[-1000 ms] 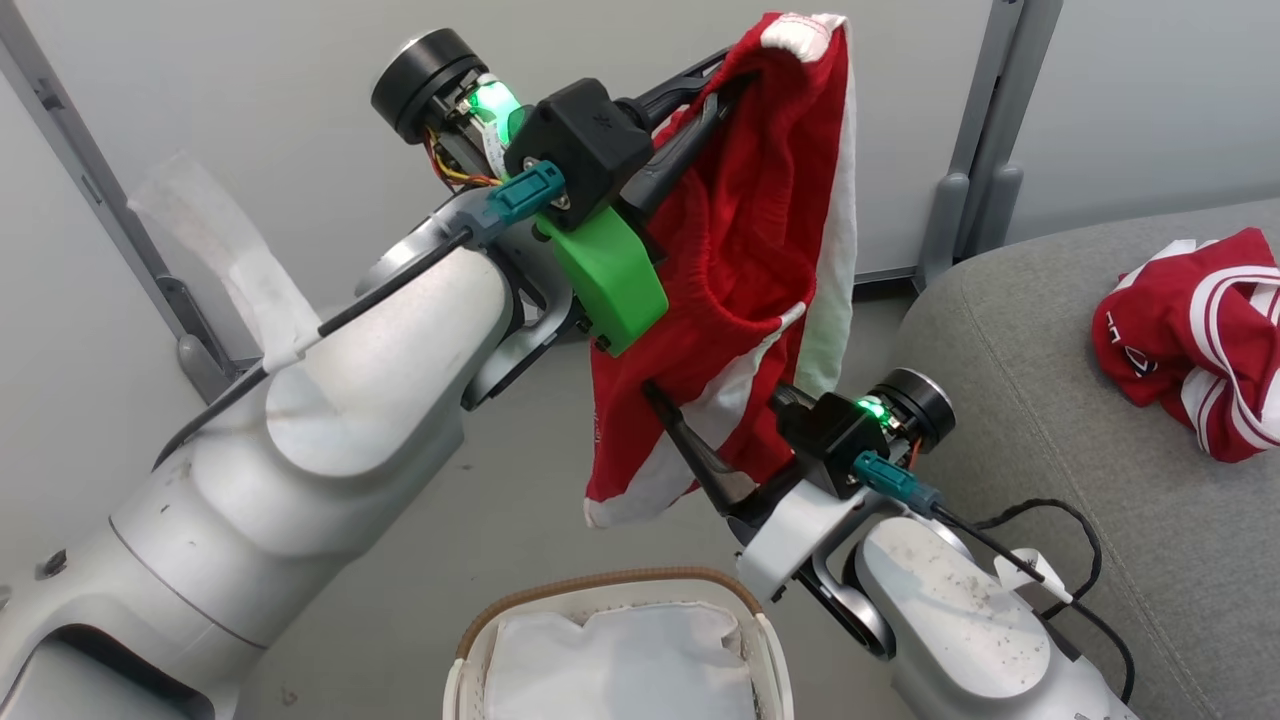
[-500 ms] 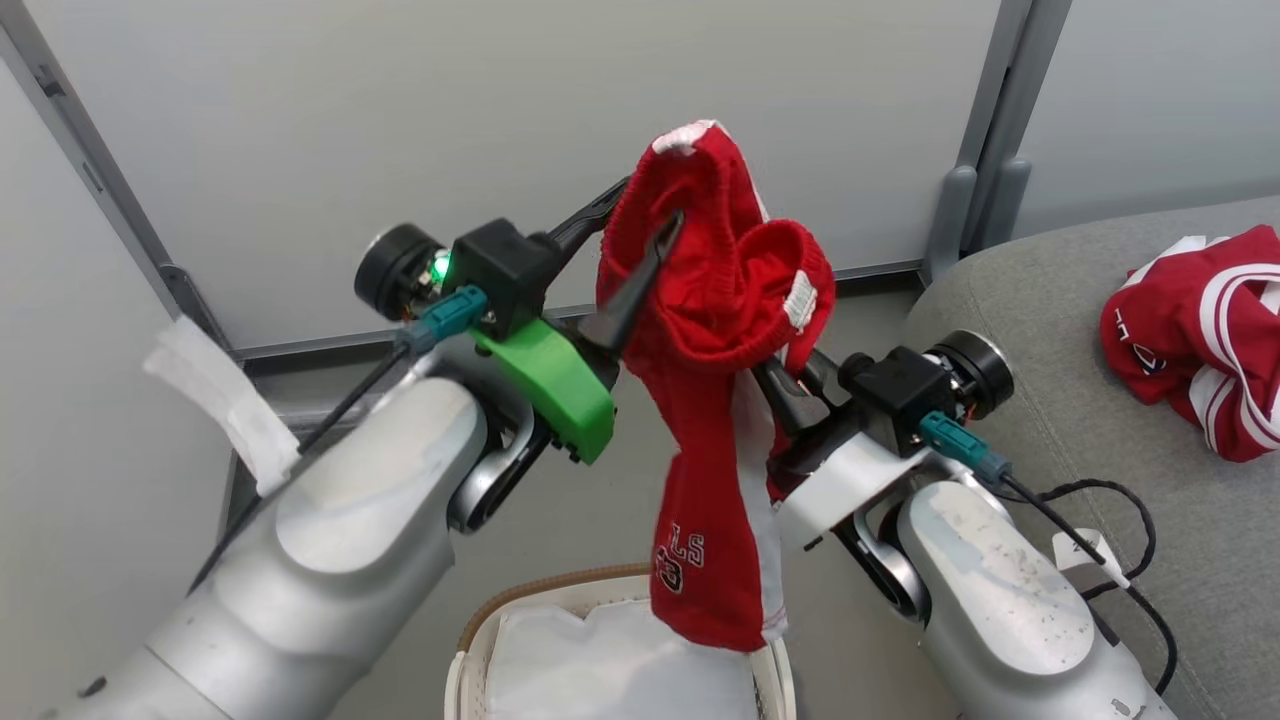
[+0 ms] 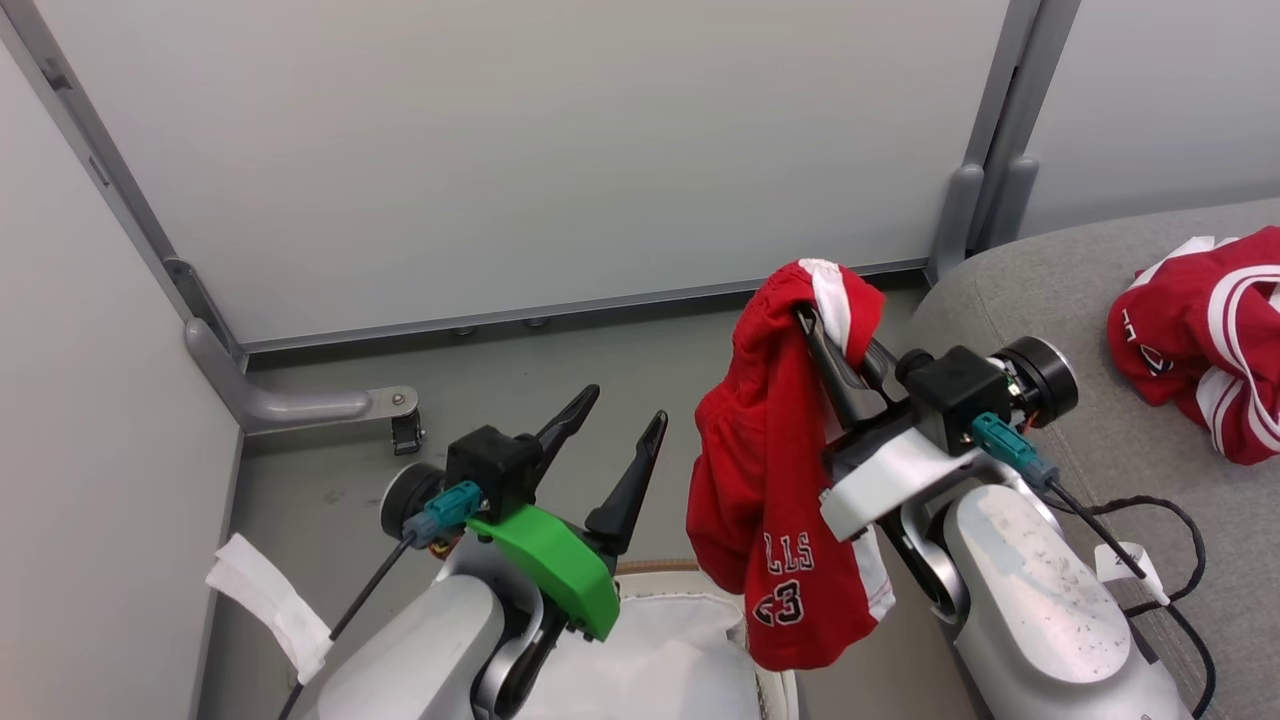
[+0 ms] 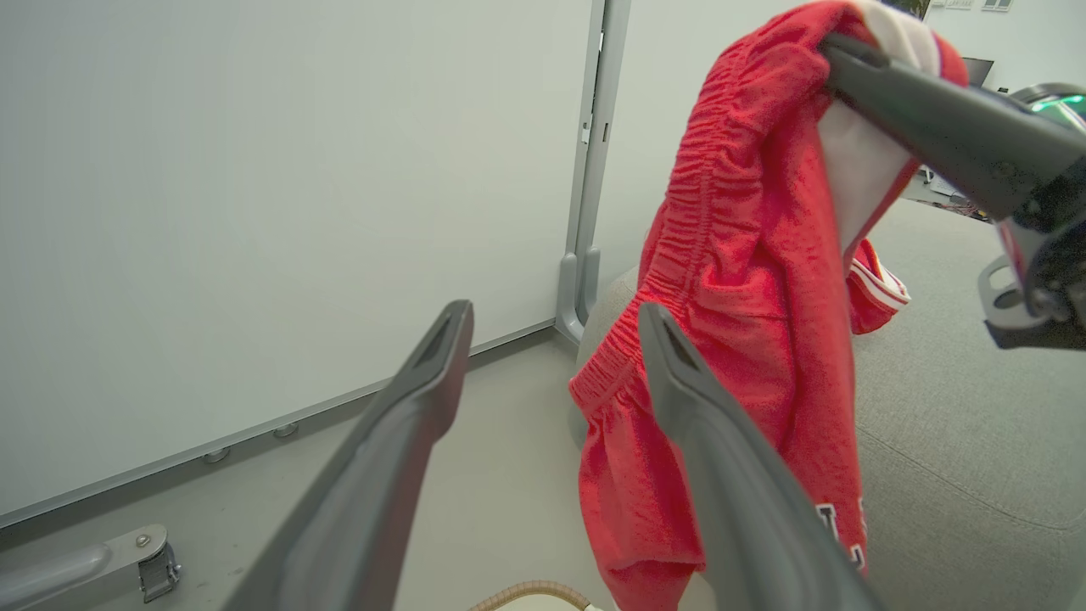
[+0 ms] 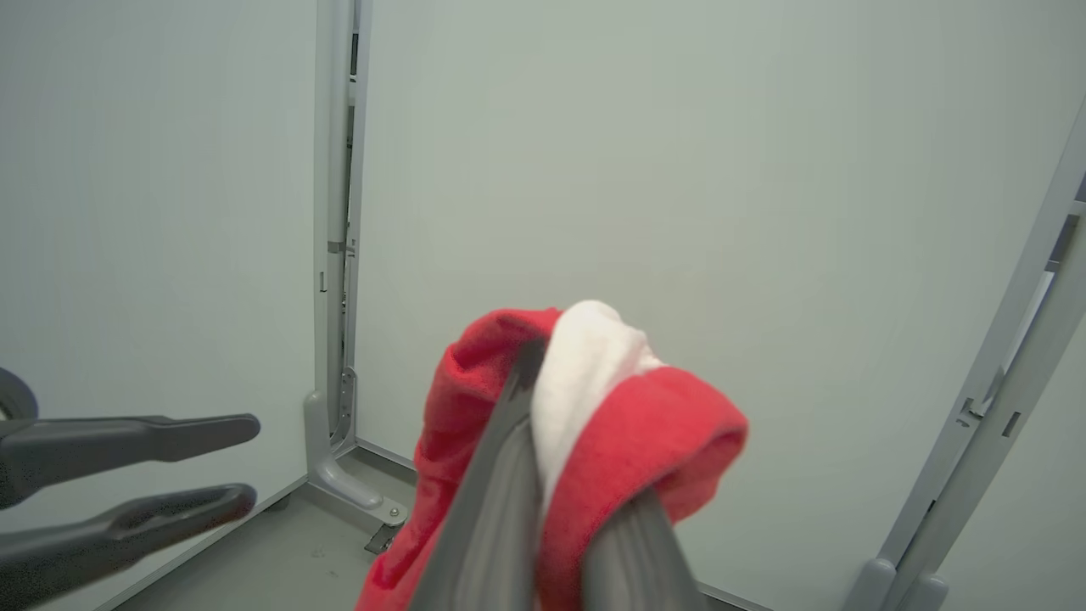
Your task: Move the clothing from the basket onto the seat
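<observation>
You've got pale silver forearms, the right one speckled; dark fingers, a green bracket behind your left gripper, teal connectors trailing black cables.

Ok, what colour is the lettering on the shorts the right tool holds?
White with dark outlines, on red shorts; clearest in the head view.

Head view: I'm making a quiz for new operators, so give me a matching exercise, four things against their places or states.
Things:
1. left gripper
2. red shorts
3. crumpled red garment
4. basket

Places or states:
a. lies on the seat
b. lined in white, at the bottom edge
c. open, holding nothing
d. hangs from the shut right gripper

Pairs: 1-c, 2-d, 3-a, 4-b.
</observation>
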You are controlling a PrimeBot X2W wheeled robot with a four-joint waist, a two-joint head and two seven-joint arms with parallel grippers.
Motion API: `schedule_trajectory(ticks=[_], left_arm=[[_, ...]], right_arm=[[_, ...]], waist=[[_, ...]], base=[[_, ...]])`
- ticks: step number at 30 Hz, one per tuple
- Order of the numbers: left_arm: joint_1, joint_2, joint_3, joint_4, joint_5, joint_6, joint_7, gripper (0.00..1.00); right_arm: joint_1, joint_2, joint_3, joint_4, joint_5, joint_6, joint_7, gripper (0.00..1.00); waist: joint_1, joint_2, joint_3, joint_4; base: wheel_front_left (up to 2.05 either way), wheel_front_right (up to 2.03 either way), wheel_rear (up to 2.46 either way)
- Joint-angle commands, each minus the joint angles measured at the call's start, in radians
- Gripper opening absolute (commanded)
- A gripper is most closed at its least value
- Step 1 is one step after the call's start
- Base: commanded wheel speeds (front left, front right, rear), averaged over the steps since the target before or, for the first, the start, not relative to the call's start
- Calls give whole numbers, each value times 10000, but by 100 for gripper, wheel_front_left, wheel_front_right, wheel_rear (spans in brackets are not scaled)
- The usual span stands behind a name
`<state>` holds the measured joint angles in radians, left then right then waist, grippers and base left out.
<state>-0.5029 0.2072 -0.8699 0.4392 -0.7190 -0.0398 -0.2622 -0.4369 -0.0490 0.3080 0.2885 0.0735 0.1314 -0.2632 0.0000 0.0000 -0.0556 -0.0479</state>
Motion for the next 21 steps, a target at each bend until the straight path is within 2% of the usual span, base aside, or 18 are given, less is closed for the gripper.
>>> schedule_trajectory(ticks=[1,7,16,21], left_arm=[[297,-17,160,-120,137,56,-27,100],[1195,-75,773,-556,507,15,-20,100],[1837,-311,1203,-665,1175,-75,-22,100],[1950,-462,1442,-722,1516,-99,-23,100]], right_arm=[[171,-30,-89,-22,-71,-14,-24,0],[512,-33,-407,-27,-252,-14,-24,0],[676,-65,-735,-19,-353,-14,-24,0],[544,-120,-933,-67,-410,-14,-24,0]], waist=[[0,0,7,-1],[0,0,42,-59],[0,0,84,-188],[0,0,252,-568]], base=[[0,0,0],[0,0,0],[0,0,0],[0,0,0]])
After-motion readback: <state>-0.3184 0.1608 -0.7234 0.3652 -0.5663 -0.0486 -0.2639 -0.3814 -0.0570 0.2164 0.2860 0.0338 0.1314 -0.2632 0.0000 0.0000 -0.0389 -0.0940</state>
